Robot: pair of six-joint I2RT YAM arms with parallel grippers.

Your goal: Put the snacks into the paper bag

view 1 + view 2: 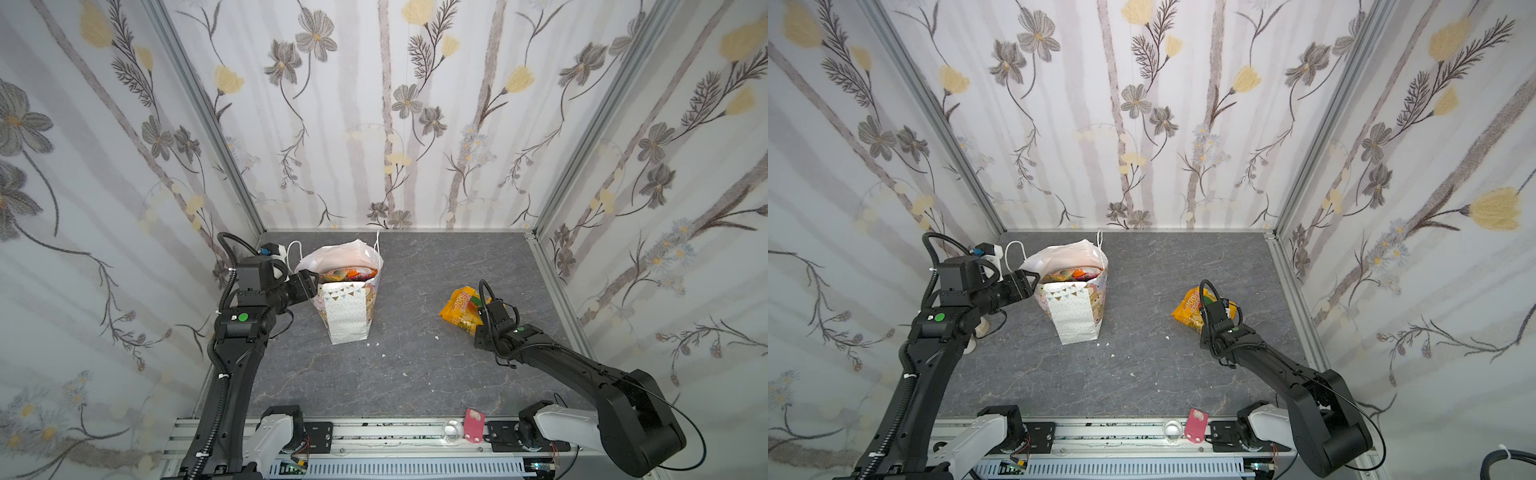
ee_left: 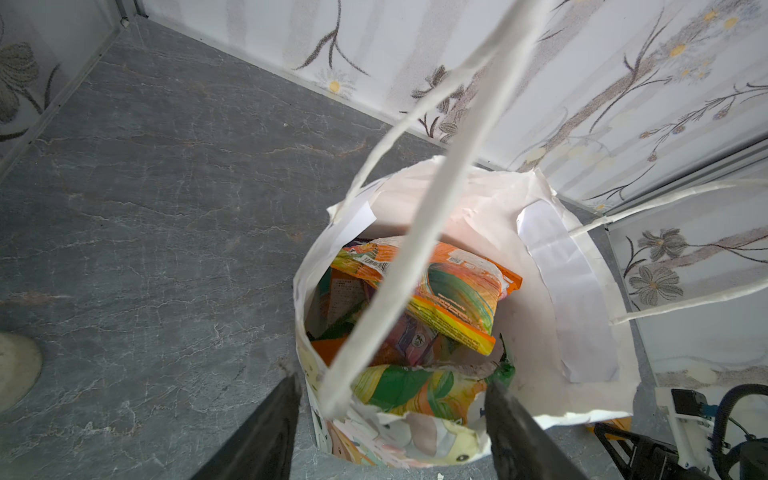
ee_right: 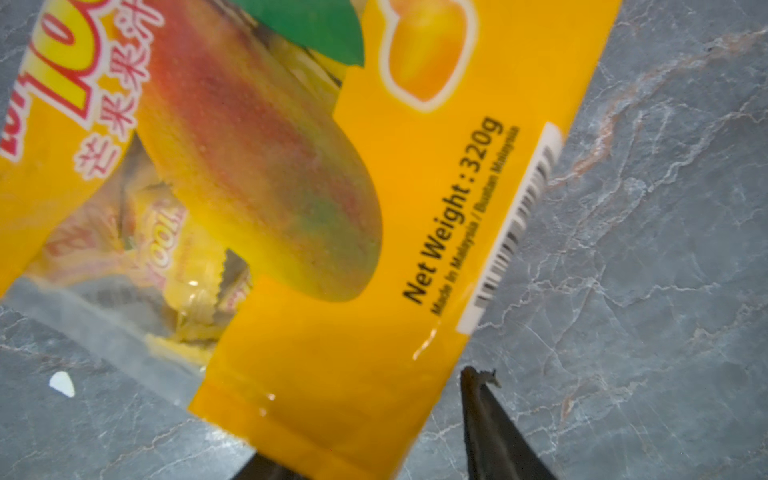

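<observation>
Left tool [image 2: 392, 379], right tool [image 3: 363, 413]: jaws apart.

Right wrist view: mango candy packet [image 3: 374, 249] is cut off by the top and left edges, small print blurred. One of the right gripper [image 3: 372, 417] fingers is only a sliver at the bottom edge. Top views hide both behind the wrist, so grip unreadable.

Left wrist view: blurred cord handle [image 2: 409, 253] crosses the paper bag [image 2: 582, 291]. Lower snacks [image 2: 449, 291] are buried, count unknown. Left gripper [image 2: 392, 379] fingers are cut off at the bottom edge, bag contact unclear.
</observation>
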